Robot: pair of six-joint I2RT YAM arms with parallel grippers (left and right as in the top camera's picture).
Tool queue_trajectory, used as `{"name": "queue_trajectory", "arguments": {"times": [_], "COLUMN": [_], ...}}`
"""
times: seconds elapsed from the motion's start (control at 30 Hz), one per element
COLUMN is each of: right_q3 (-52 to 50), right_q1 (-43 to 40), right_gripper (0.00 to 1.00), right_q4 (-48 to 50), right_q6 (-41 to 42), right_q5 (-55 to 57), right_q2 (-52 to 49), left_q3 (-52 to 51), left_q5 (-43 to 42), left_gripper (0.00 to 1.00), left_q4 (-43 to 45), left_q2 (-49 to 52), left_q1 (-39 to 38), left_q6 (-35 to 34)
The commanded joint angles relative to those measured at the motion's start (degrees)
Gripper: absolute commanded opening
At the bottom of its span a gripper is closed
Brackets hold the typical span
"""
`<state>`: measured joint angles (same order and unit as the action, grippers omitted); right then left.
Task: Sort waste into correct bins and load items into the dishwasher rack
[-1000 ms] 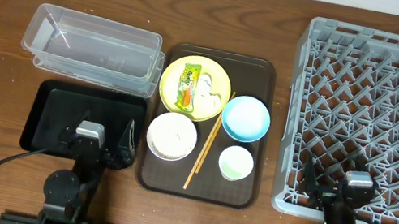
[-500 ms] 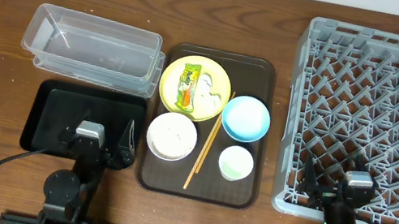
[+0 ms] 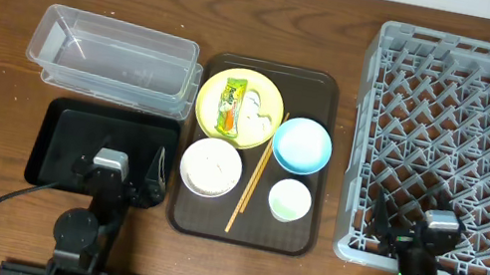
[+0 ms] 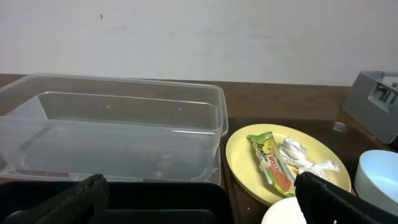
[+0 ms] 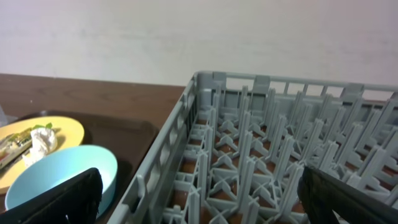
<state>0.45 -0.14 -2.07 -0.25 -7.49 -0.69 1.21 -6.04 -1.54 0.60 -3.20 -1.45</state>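
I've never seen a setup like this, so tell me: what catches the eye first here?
The bright yellow plate at the back of the dark brown tray, mid-table, carrying a green-and-orange wrapper and a crumpled tissue. Next, the big empty grey rack filling the right side.

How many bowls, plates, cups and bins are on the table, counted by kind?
Bowls: 2, the light blue bowl and the white bowl
Plates: 1, the yellow plate
Cups: 1, the pale green cup
Bins: 2, the clear tub and the black tray
Total: 6
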Motion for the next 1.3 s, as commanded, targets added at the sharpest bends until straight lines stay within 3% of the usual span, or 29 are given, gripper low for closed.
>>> {"name": "queue_trajectory", "arguments": {"times": [0.0,0.27,0.6,0.8,1.07,1.27], "right_q3": [-0.13,1.73,18.97,32.83,49.59,51.71], "right_q1": [0.55,0.55,0.55,0.55,0.55,0.55], "right_gripper": [0.99,0.99,0.99,0.99,0.99,0.99], "right_q4": [1.27,0.44,-13.77,-26.25,-41.77,-43.56], "right_q6": [1.33,4.5,4.46,4.44,3.98,4.04], "right_q5": [0.61,1.25,3.19,3.17,3.15,2.6], "right_q2": [0.35,-1.22,-18.25,-33.64,-50.73,-54.8], "left_q3": [-0.87,4.68,28.41,46.36,68.0,70.29], "left_q5": [-1.25,-1.25,-2.82,-5.6,-8.31,-11.21], "left_gripper": [0.98,0.98,0.98,0.98,0.98,0.98], "left_q4": [-1.92,-5.97,-19.32,-34.71,-63.71,-65.18], "left_q2": [-0.35,6.01,32.37,49.16,68.46,72.81], "left_q1": [0.28,0.31,0.28,0.24,0.26,0.31], "left_q6": [-1.18,-3.54,-3.54,-3.54,-3.52,-3.54]}}
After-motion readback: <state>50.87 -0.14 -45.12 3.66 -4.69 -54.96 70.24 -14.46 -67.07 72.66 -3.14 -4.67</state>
